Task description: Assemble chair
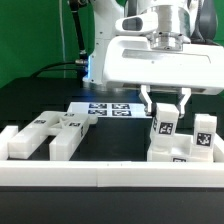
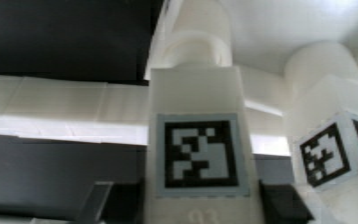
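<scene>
Gripper: white two-finger gripper (image 1: 166, 110) at two o'clock in the exterior view, jaws drawn narrow, one finger on each side of a post's head and seemingly clamped on it.
Held piece: upright white plastic post (image 1: 163, 126) with a black-and-white square tag, at four o'clock in the exterior view; it stands large in the middle of the wrist view.
Neighbour: second white post (image 1: 203, 134), also tagged and upright, just beside the first at its three o'clock.
Base: white plastic block (image 1: 178, 158) under both posts; whether they are seated in it cannot be told.
Loose pieces: white blocky parts (image 1: 45, 138) at eight o'clock, well apart from the posts.
Surroundings: marker board (image 1: 105, 108) flat on the black table (image 1: 110, 142) near the centre; white border rail (image 1: 100, 178) at six o'clock.
</scene>
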### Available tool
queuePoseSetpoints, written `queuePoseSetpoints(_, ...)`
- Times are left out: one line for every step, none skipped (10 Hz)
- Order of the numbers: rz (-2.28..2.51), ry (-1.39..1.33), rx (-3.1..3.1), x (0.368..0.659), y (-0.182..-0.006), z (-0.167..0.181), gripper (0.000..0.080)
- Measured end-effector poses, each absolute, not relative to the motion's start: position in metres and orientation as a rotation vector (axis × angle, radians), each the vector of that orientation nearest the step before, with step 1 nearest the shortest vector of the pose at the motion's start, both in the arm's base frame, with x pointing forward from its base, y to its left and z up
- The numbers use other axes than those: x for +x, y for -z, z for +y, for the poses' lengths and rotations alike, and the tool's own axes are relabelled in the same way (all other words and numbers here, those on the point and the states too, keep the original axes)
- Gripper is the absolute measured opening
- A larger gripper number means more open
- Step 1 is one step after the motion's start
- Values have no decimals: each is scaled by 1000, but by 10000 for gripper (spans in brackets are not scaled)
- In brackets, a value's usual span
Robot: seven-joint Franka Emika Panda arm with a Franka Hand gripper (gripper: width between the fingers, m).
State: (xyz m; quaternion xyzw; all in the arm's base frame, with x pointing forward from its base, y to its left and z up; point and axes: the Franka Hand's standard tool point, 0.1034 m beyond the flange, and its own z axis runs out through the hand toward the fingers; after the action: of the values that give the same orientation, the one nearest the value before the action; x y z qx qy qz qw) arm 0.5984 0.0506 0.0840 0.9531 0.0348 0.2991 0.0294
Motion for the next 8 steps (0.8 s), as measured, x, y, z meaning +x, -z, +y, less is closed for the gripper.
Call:
queuePoseSetpoints(114, -928, 2936, 598, -84, 51, 291)
queuePoseSetpoints(117, -928, 2935, 598, -84, 51, 291)
queuePoseSetpoints(119, -927, 2935, 598, -84, 51, 291)
queuePoseSetpoints(120, -927, 2935, 598, -84, 51, 291)
queuePoseSetpoints(126, -923, 2935, 598, -84, 51, 291)
queuePoseSetpoints(140, -916, 2934, 599, -84, 51, 291)
queuePoseSetpoints(131, -911, 2936, 601, -84, 51, 291)
queuePoseSetpoints(134, -902, 2939, 601, -84, 51, 291)
